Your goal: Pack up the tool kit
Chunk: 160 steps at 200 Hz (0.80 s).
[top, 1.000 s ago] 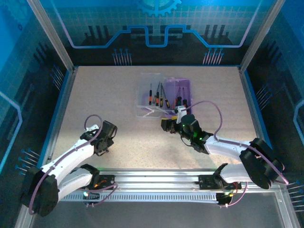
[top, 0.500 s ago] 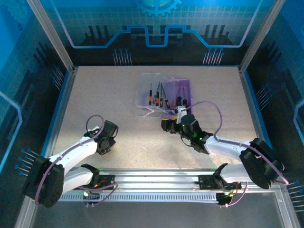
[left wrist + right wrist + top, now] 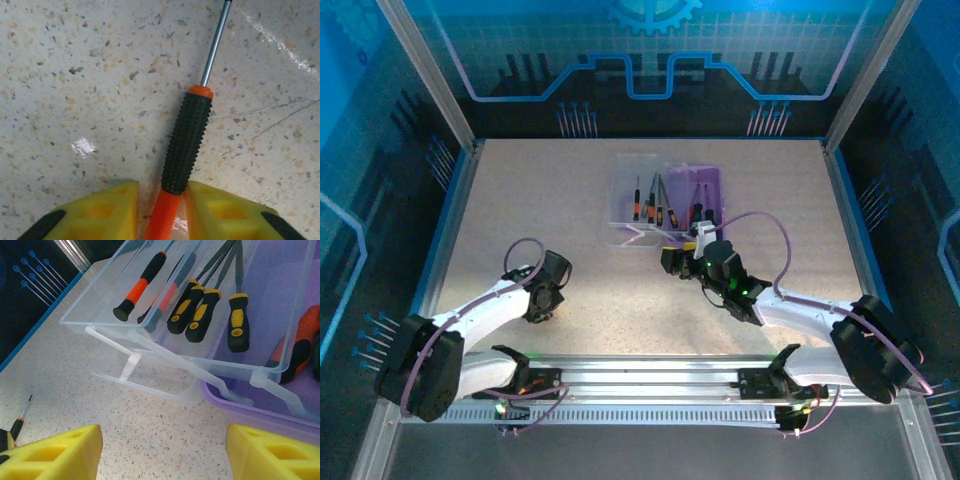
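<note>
Left tool (image 3: 162,216): both yellow pads (image 3: 107,210) sit low over the table (image 3: 520,200), one on each side of the orange tail of a loose screwdriver (image 3: 185,145). A thin sliver of table shows on either side of the handle, so I cannot tell whether the pads are pinching it or merely flanking it. The screwdriver lies flat with its black knurled grip ahead of the pads and its steel shaft pointing away from the wrist.

Overhead view: this tool is at the near left of the table, well apart from the tool kit case (image 3: 705,180).

Right tool (image 3: 162,450): pads spread wide with only bare table between them. It hovers just in front of the case's near edge.

The case sits centre-far on the table and is open. The purple base (image 3: 235,407) is on the right, with an orange-black screwdriver (image 3: 300,345) inside. The clear half (image 3: 95,320), probably the lid, is on the left. It holds an orange-black driver (image 3: 140,287) and three yellow-black drivers (image 3: 200,315).
</note>
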### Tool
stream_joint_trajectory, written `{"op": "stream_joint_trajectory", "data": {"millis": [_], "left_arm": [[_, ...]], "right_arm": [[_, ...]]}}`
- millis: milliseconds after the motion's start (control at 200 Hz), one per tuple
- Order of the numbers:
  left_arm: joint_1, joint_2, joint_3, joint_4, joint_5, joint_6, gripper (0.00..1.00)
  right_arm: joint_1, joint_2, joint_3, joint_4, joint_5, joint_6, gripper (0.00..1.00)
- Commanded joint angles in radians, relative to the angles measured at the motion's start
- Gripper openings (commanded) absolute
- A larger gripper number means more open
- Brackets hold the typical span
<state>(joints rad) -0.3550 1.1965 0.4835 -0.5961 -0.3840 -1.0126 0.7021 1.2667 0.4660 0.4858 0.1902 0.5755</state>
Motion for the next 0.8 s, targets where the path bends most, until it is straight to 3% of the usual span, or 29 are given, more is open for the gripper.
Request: {"op": "stream_joint_trajectory", "data": {"millis": [0, 80, 270, 530, 670, 795], "left_arm": [[0.008, -0.003, -0.013, 0.124, 0.099, 0.039, 0.21], [0.008, -0.024, -0.022, 0.134, 0.109, 0.046, 0.13], [0.008, -0.061, -0.023, 0.137, 0.137, 0.08, 0.11], [-0.003, -0.14, 0.134, 0.009, 0.164, 0.167, 0.11], [-0.044, -0.127, 0.305, -0.073, 0.15, 0.241, 0.12], [-0.105, -0.018, 0.484, -0.115, 0.14, 0.313, 0.13]], "right_arm": [[0.009, -0.021, 0.003, 0.002, 0.031, 0.001, 0.67], [0.009, -0.02, 0.003, 0.002, 0.025, 0.003, 0.67], [0.008, -0.008, 0.005, 0.03, -0.028, -0.005, 0.68], [0.013, 0.132, 0.083, 0.129, -0.399, -0.04, 0.7], [0.012, 0.135, 0.067, 0.148, -0.362, -0.029, 0.7], [0.011, 0.111, 0.049, 0.149, -0.319, -0.024, 0.71]]}}
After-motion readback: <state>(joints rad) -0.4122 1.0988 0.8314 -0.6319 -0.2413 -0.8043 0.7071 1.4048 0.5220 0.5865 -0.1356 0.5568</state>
